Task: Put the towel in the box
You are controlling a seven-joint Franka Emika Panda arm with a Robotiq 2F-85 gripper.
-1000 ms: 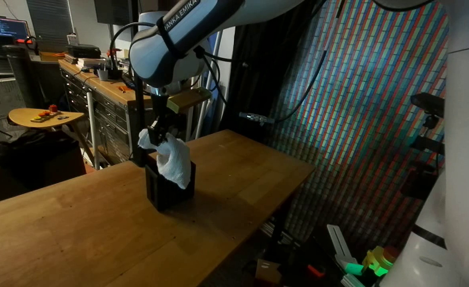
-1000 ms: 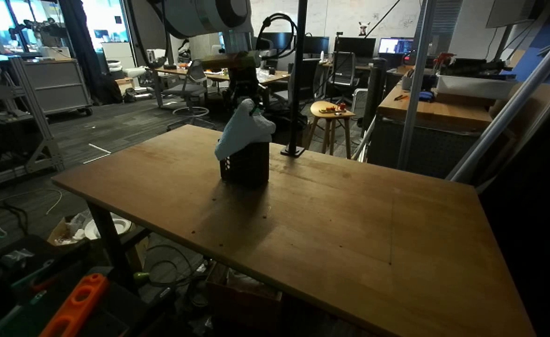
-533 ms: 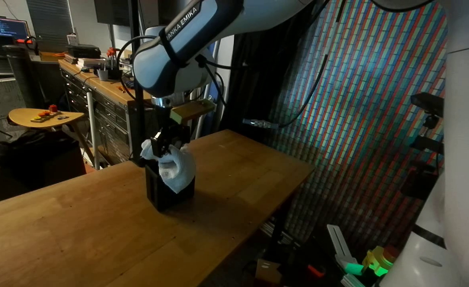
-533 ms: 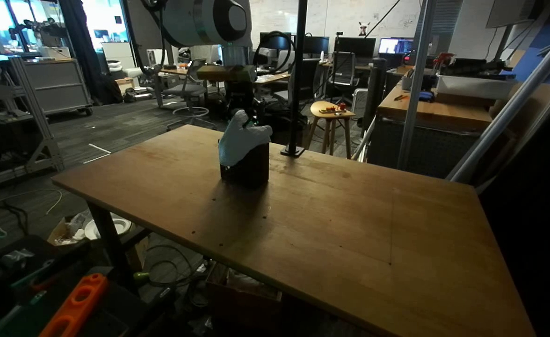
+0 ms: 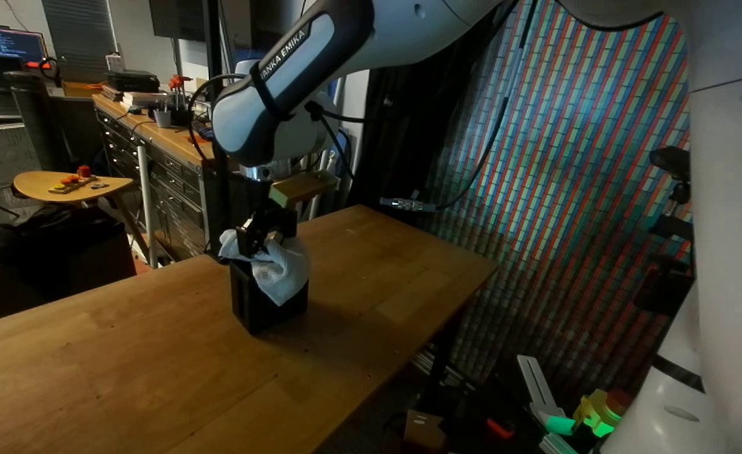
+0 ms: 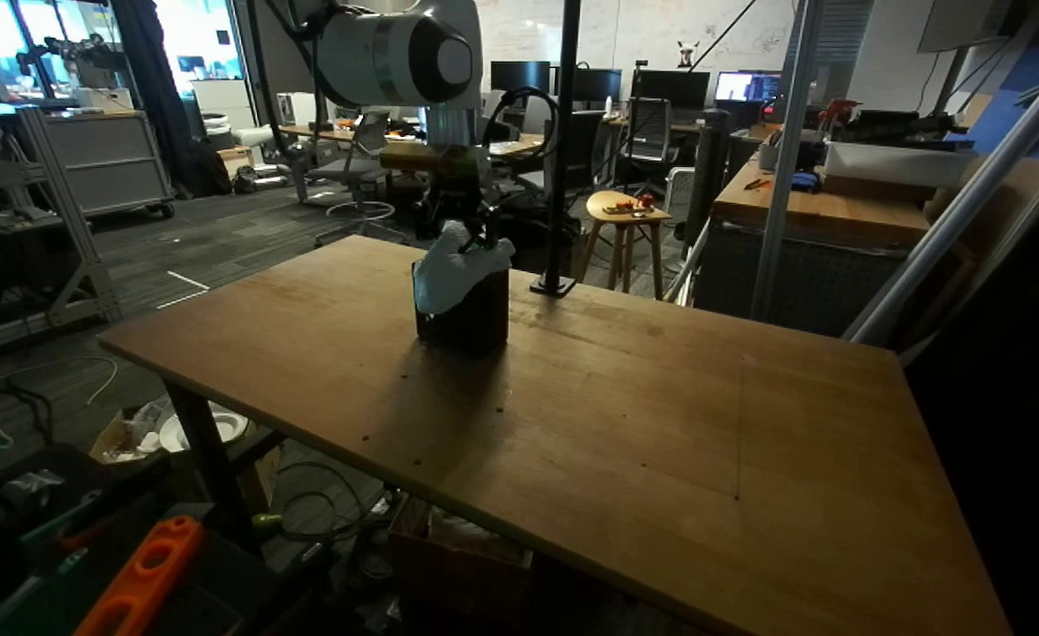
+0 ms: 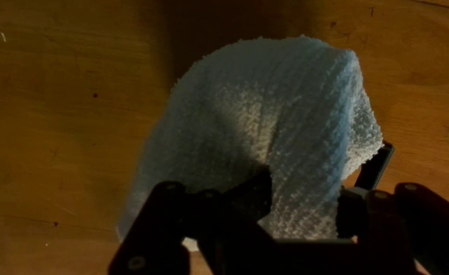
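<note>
The pale, wrinkled towel (image 5: 281, 277) lies draped over the small black box (image 5: 250, 309). In both exterior views part of it hangs outside the wall; a flap pokes past the opposite rim. My gripper (image 5: 264, 244) is right above the box, low in the cloth. In the wrist view my gripper (image 7: 304, 200) is nearly closed, its dark fingers (image 7: 257, 191) pinching the towel (image 7: 285, 95) between them. Only a corner of the box (image 7: 375, 166) shows there; the cloth hides its opening, so I cannot tell how much lies inside.
The box stands on a wooden table (image 6: 661, 415). A black vertical pole (image 6: 565, 150) rises from the table's far edge, close beside the box and the arm. A wooden stool (image 6: 630, 212) and a workbench (image 6: 820, 203) are beyond the table.
Over the second my gripper has come down toward the box with the towel, which sags lower over its side. In the last half second the fingers have stayed nearly closed.
</note>
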